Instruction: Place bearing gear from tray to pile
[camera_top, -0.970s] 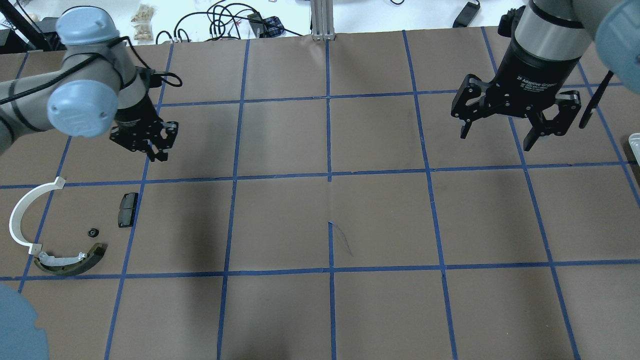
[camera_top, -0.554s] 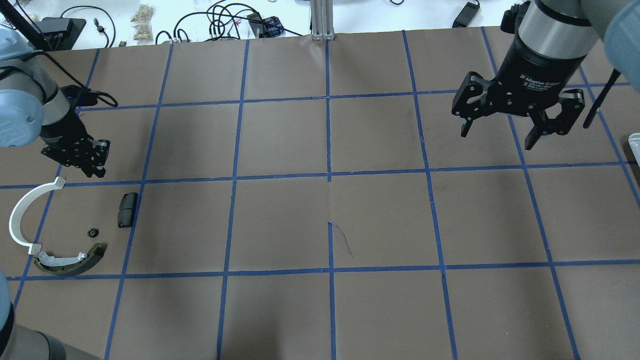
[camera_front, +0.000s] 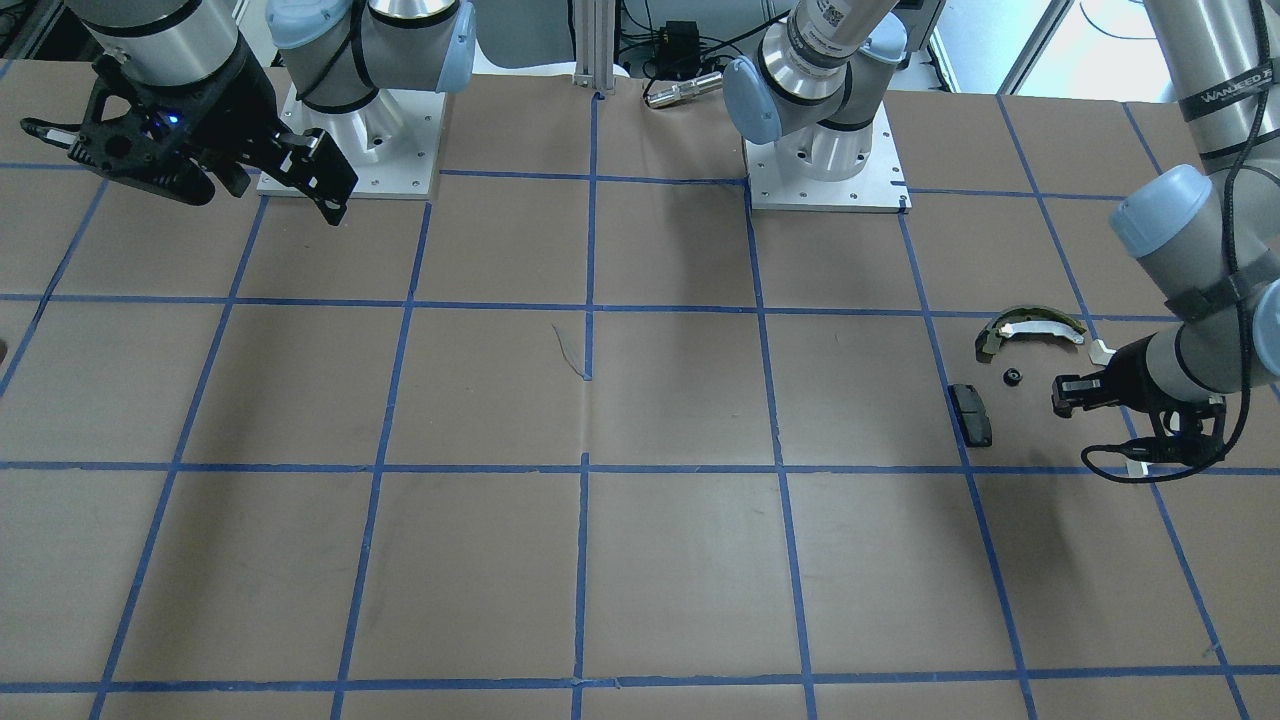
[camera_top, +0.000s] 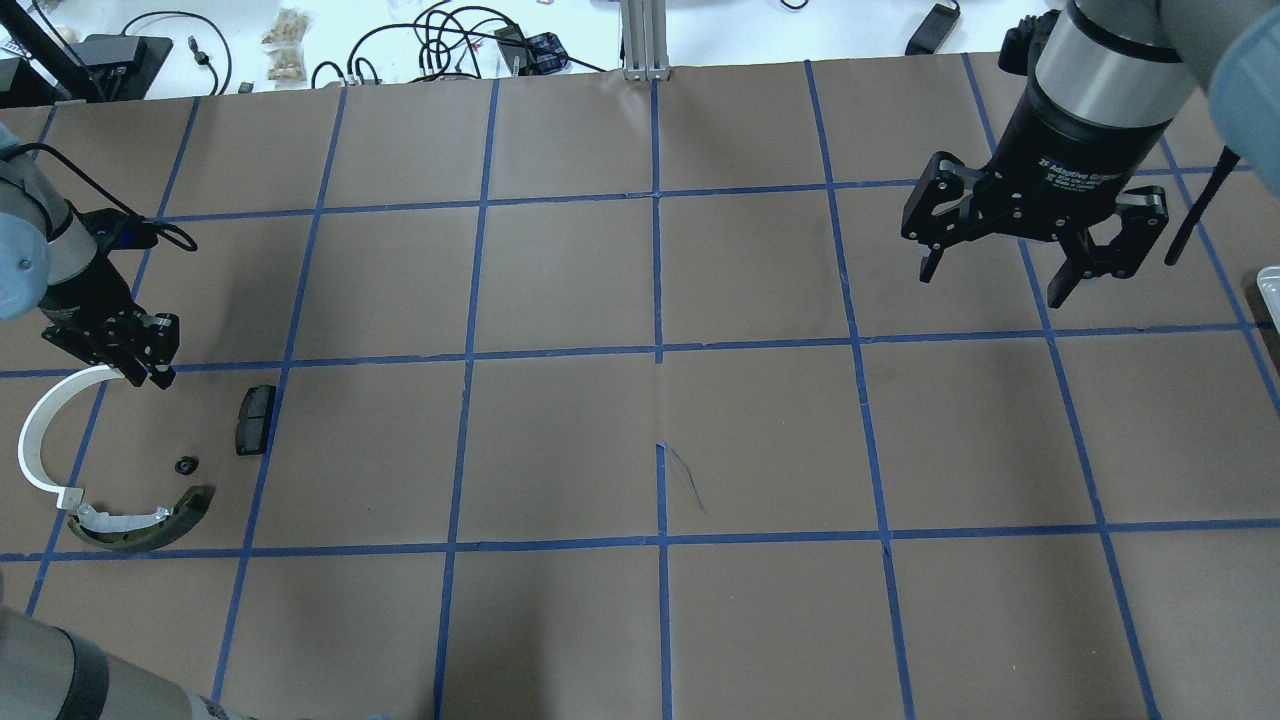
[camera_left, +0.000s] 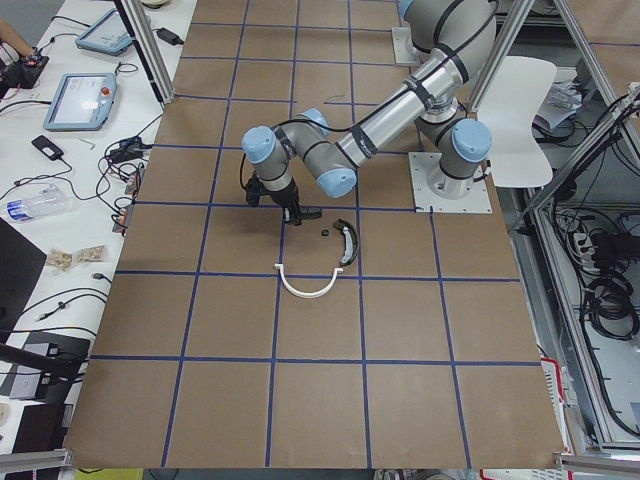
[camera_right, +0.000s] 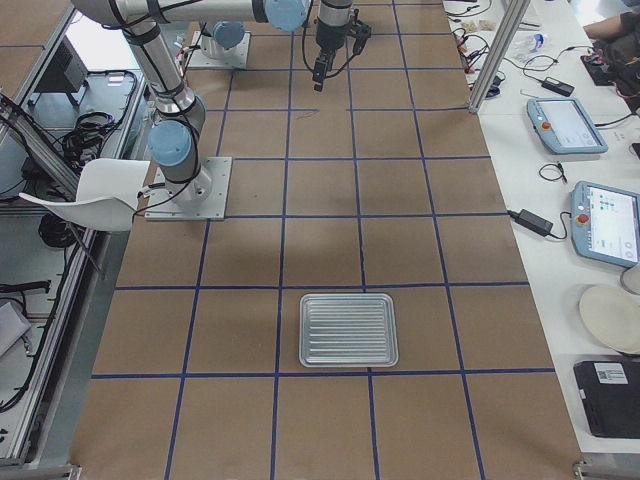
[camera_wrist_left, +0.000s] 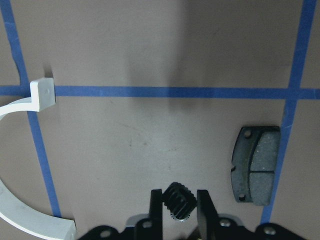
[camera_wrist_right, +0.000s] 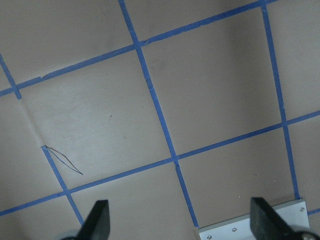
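My left gripper (camera_top: 150, 376) is shut on a small black toothed bearing gear (camera_wrist_left: 179, 200), low over the table at the pile's far edge. The pile holds a white half-ring strip (camera_top: 35, 420), an olive-and-white curved shoe (camera_top: 140, 525), a black rectangular pad (camera_top: 255, 420) and a small black round part (camera_top: 185, 465). In the left wrist view the strip's end (camera_wrist_left: 42, 94) is to the left and the pad (camera_wrist_left: 255, 165) to the right. My right gripper (camera_top: 1000, 265) is open and empty, high over the right side. The metal tray (camera_right: 348, 328) looks empty.
Brown paper with a blue tape grid covers the table (camera_top: 660, 440). The tray's corner (camera_top: 1270, 280) shows at the overhead view's right edge. Cables and small items (camera_top: 450, 40) lie beyond the far edge. Both arm bases (camera_front: 820, 160) stand at the robot's side.
My left gripper, still shut, has moved left and toward the near side, from mid-left of the table to the white strip's end. The right gripper has barely moved.
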